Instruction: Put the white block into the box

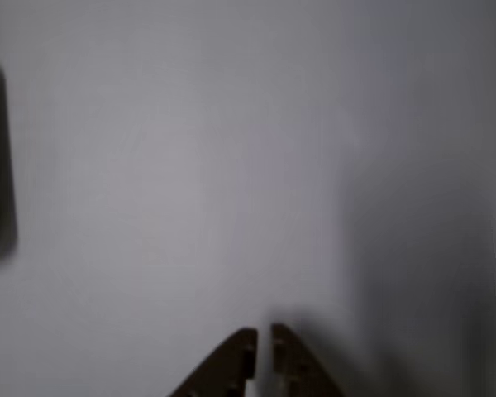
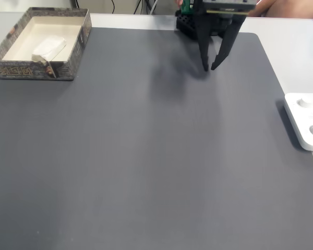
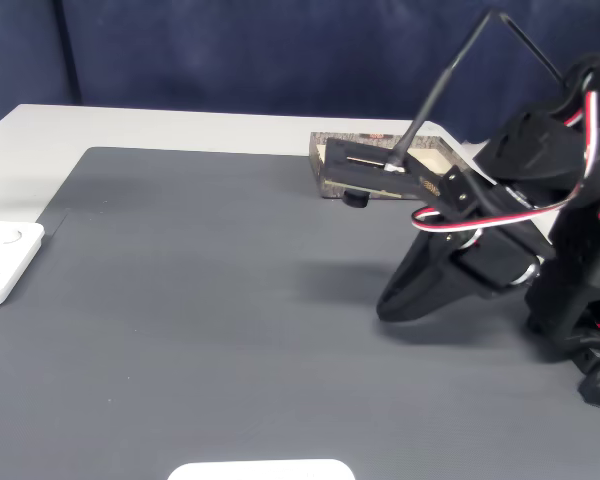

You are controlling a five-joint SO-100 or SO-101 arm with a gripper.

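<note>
The cardboard box (image 2: 73, 54) stands at the mat's far left corner in a fixed view, and the white block (image 2: 48, 48) lies inside it on the pale floor. The same box (image 3: 375, 165) shows partly behind the arm in another fixed view. My gripper (image 2: 209, 68) hangs over the mat's far edge, well to the right of the box, pointing down with nothing in it. Its jaws taper to tips that almost meet. In the other view the dark fingertips (image 1: 245, 339) come up from the bottom edge over bare grey mat. From the side the gripper (image 3: 388, 308) hovers just above the mat.
A flat white plate (image 2: 305, 121) lies off the mat's right edge, also seen as the plate (image 3: 5, 258) at the left. Another white object (image 3: 260, 470) sits at the near edge. A person's arm (image 2: 284, 8) rests behind the robot base.
</note>
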